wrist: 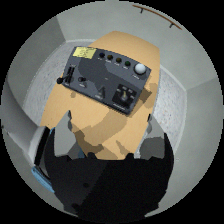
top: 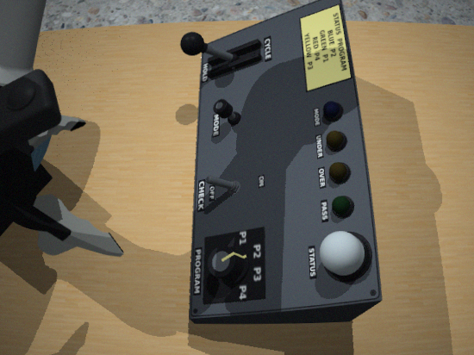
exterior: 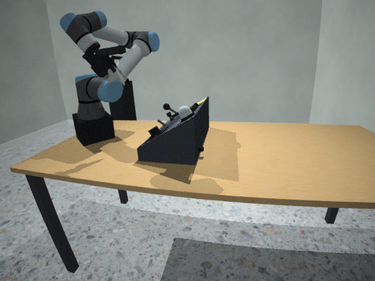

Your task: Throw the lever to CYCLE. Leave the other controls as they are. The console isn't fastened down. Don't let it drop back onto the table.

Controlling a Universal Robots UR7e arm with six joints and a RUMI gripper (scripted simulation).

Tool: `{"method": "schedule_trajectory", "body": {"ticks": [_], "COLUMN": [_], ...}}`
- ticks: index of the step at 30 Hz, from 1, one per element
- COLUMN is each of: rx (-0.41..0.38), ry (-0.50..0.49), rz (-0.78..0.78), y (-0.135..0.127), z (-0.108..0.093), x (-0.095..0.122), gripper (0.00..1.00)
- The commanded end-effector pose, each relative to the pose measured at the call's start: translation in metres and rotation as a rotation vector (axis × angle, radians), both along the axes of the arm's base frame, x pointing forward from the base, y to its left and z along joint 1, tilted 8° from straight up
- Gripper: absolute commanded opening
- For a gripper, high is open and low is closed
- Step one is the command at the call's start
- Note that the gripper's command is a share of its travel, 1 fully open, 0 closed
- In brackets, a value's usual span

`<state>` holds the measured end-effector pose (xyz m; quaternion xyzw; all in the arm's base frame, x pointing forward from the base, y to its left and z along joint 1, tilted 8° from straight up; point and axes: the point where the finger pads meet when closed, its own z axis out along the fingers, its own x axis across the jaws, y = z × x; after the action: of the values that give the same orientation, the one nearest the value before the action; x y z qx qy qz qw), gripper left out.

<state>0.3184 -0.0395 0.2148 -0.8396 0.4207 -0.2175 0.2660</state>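
Observation:
The dark console (top: 280, 170) lies on the wooden table, sloped and turned at an angle. Its lever, with a black ball knob (top: 192, 43), sits at the HOLD end (top: 206, 71) of its slot; the CYCLE label (top: 267, 49) marks the other end. My gripper (top: 99, 186) is open and empty. It hangs to the left of the console, above the table and apart from it. In the exterior view the gripper (exterior: 114, 73) is high up near the arm's base, well away from the lever (exterior: 166, 106). The wrist view shows the console (wrist: 105, 75) ahead between my spread fingers.
The console also carries a MODE knob (top: 221, 106), a CHECK toggle (top: 224, 184) at OFF, a PROGRAM dial (top: 224, 260), a white STATUS ball (top: 342, 252), a row of dark lamps and a yellow legend plate (top: 325, 46). The arm's base (exterior: 93, 124) stands at the table's far left.

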Motion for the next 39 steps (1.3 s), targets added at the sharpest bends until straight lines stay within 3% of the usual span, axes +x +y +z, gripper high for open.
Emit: {"method": "schedule_trajectory", "body": {"ticks": [1,15,21,30,32,39], "rx": [0.003,-0.021,-0.066,-0.197,-0.197,-0.355], "ry": [-0.003,-0.01,-0.022,-0.056,-0.056,-0.098], "rz": [0.003,0.04,0.098,0.266,0.266,0.467], "y": [0.001,0.008,0.016,0.04,0.04,0.07], "z": [0.0,-0.003,-0.005,-0.012,-0.012,-0.02], "x": [-0.001,-0.001,-0.001,-0.002,-0.002,-0.004], "gripper": [1.0,1.0,1.0,1.0,1.0,1.0]}}
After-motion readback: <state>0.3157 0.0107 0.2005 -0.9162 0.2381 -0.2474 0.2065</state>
